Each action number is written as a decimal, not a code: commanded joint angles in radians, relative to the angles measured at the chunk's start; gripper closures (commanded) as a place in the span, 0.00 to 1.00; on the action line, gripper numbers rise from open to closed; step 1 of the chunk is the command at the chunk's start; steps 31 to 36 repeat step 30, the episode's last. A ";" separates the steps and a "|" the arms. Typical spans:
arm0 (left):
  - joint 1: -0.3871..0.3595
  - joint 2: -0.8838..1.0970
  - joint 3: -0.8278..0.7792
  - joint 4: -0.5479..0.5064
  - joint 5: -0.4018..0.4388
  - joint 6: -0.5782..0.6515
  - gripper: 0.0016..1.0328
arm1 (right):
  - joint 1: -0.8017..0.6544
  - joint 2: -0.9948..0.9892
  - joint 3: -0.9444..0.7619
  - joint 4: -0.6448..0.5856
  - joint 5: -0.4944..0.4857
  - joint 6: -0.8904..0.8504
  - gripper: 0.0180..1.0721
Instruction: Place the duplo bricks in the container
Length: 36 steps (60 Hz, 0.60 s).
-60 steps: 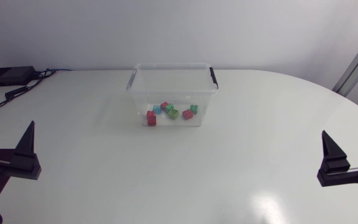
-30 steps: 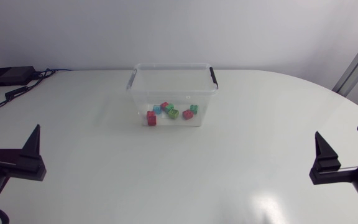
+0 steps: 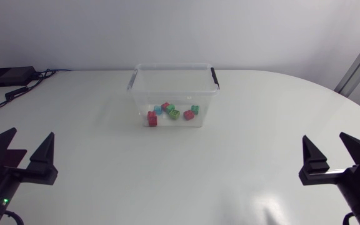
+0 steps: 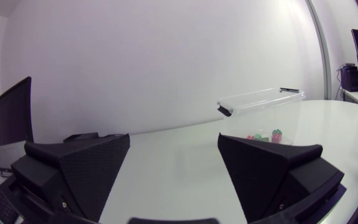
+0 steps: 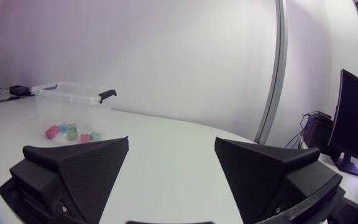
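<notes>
A clear plastic container (image 3: 174,94) with black handle clips stands at the table's far middle. Several duplo bricks, red (image 3: 152,119), blue (image 3: 158,110) and green (image 3: 174,114), lie on its floor. My left gripper (image 3: 27,147) is open near the front left edge with nothing between its fingers. My right gripper (image 3: 325,140) is open near the front right edge, also holding nothing. Both are far from the container. The left wrist view has the container (image 4: 263,99) and bricks (image 4: 266,135) ahead past the open left gripper (image 4: 173,138). Off to the left of the right gripper (image 5: 171,142) are the container (image 5: 73,99) and bricks (image 5: 70,132).
A black box (image 3: 8,76) with cables (image 3: 24,87) sits at the table's back left corner. White tabletop (image 3: 180,169) stretches between both grippers and the container.
Both grippers have come further into the head view, the left one rightward and the right one leftward, so that both fingers of each now show. The container and bricks have not moved.
</notes>
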 commanded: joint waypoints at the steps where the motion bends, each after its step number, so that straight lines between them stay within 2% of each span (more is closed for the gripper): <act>1: -0.011 -0.002 -0.028 0.001 -0.006 -0.075 0.04 | -0.010 -0.003 -0.038 0.035 -0.015 0.057 0.05; 14: -0.030 0.001 -0.056 -0.006 -0.009 -0.185 0.04 | -0.024 -0.001 -0.088 0.090 -0.059 0.134 0.05; 36: -0.030 0.001 -0.056 -0.006 -0.009 -0.185 0.04 | -0.024 -0.001 -0.088 0.090 -0.059 0.134 0.05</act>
